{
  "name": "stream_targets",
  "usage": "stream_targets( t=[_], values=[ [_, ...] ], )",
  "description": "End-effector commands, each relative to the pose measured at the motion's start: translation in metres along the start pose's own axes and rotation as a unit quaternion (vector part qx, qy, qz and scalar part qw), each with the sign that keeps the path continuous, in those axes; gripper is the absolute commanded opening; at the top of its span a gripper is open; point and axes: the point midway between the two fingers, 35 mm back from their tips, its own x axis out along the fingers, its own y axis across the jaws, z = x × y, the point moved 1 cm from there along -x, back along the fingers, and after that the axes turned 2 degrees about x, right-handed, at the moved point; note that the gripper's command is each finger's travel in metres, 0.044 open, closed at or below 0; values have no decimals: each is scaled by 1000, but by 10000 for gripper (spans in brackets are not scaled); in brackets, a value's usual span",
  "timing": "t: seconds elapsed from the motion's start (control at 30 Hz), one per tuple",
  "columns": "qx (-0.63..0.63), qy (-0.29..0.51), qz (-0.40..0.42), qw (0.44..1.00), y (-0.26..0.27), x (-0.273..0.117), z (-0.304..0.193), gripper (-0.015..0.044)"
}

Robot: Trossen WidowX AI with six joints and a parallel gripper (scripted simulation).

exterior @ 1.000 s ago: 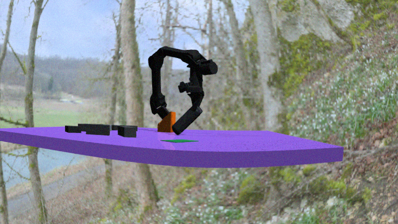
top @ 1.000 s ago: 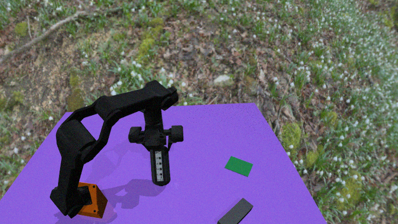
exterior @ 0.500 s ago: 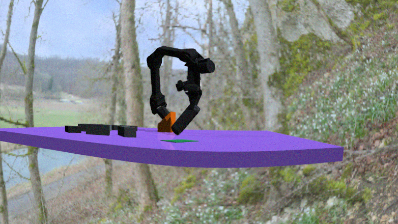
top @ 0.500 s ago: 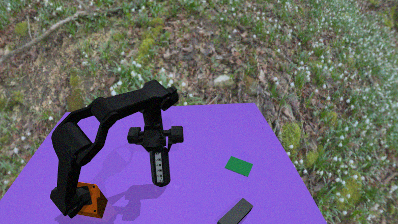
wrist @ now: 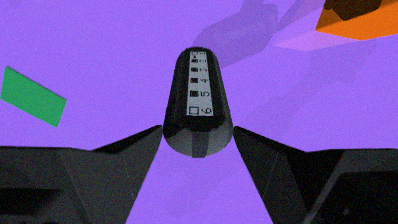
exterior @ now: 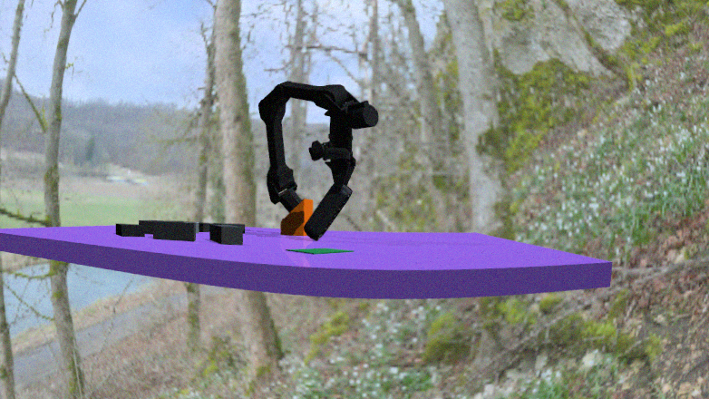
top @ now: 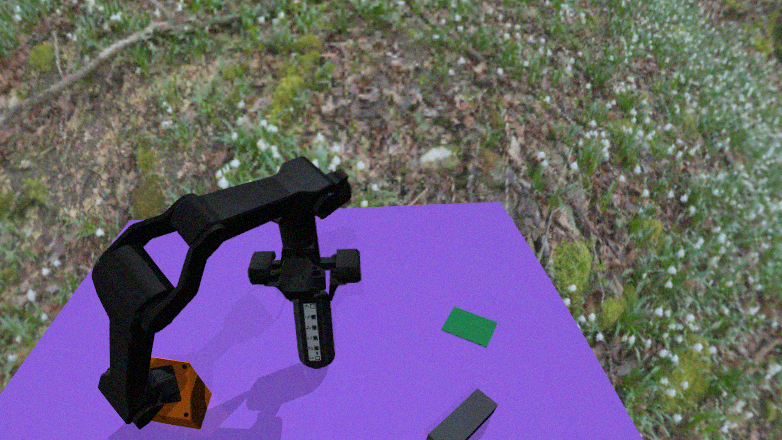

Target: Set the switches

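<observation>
The controller unit (top: 327,333) (exterior: 328,213) (wrist: 175,107) is dark, long and round-ended. It hangs steeply tilted, its far end low at the bench (top: 410,262) (exterior: 446,253); whether that end touches is unclear. My gripper (top: 313,297) (exterior: 342,187) (wrist: 198,129) is shut on its upper end, a fingertip at each side. The white label (top: 311,333) (wrist: 200,85) on its underside faces the wrist camera, with 6 nearest the fingers. Squares 2, 3, 4 and 5 look filled; squares 1 and 6 look empty. The rocker switches are hidden on the side facing away.
An orange wedge (top: 191,391) (exterior: 308,213) (wrist: 370,25) stands by the arm's base. A flat green card (top: 469,327) (exterior: 319,250) (wrist: 32,97) lies to the unit's right in the top view. A grey block (top: 462,418) lies at the front; several dark blocks (exterior: 173,230) show in the exterior view.
</observation>
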Motion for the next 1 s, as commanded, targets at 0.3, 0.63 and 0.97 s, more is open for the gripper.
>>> stream_targets(
  t=[0.3,0.63,0.97],
  values=[
    [-4,-8,1,1000,0,-2,15,336],
    [-4,-8,1,1000,0,-4,23,336],
    [-4,-9,1,1000,1,-5,31,336]
  ],
)
